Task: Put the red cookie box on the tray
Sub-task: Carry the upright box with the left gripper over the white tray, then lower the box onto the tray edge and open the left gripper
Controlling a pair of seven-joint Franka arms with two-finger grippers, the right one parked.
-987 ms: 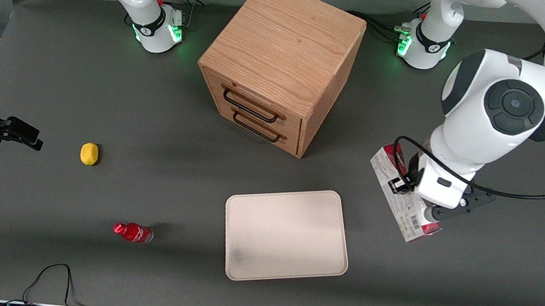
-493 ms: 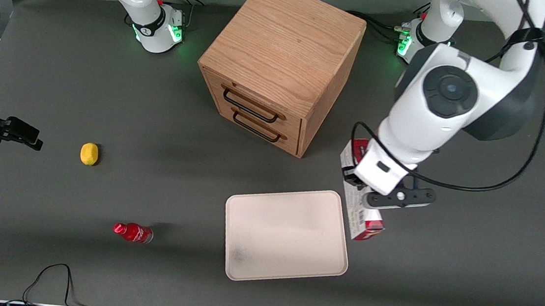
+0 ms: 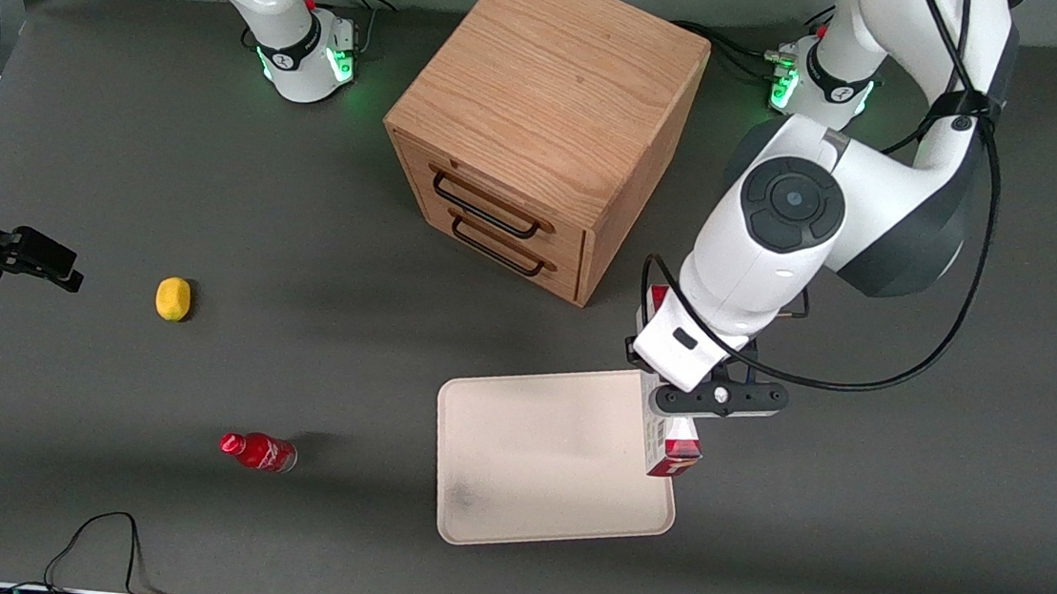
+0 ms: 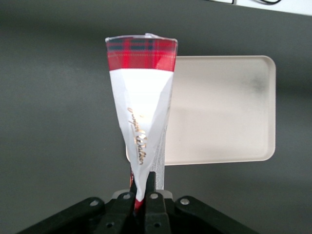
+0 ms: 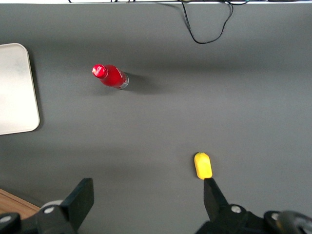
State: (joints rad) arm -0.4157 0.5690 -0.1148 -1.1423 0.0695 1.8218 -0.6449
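My left gripper (image 3: 670,400) is shut on the red cookie box (image 3: 670,446) and holds it in the air. The long flat box hangs over the rim of the cream tray (image 3: 544,451) at the tray's working-arm end. Its red end is the part nearest the front camera. In the left wrist view the gripper (image 4: 143,187) pinches the box (image 4: 141,107) at one end. The white and red-plaid length of the box stretches away from the fingers and overlaps the edge of the tray (image 4: 224,112). Nothing lies on the tray.
A wooden drawer cabinet (image 3: 543,126) stands farther from the front camera than the tray. A small red bottle (image 3: 259,451) and a yellow lemon (image 3: 172,297) lie toward the parked arm's end. A black cable (image 3: 101,537) loops near the table's front edge.
The left arm has carried the box sideways toward the parked arm's end, from well outside the tray to over the tray's rim. The grip has stayed shut.
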